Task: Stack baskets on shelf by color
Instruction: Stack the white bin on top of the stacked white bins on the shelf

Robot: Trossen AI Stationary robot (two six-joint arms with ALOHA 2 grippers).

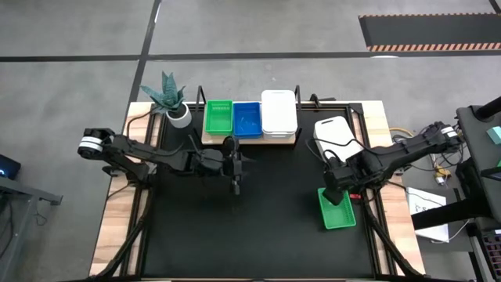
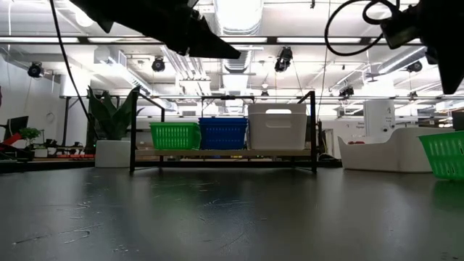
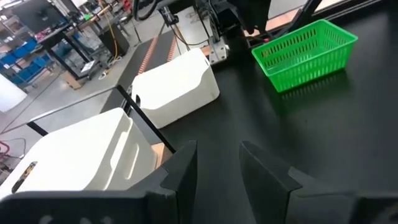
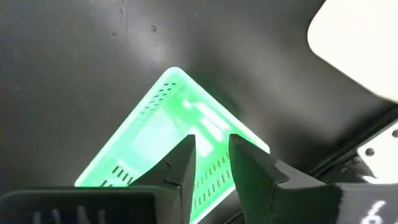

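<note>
The light-wood shelf stands at the table's far edge. On it sit a green basket, a blue basket and a white basket, side by side. One more white basket and a single green basket rest on the table at the right. My right gripper hovers open above the green basket's far end, touching nothing; in the low view it hangs well above that basket. My left gripper is open over the bare table in front of the shelf.
A potted plant in a white pot stands left of the shelf. The shelf's black post rises beside the white basket. Bare black tabletop stretches across the middle and near side. The loose white basket lies close to the right edge.
</note>
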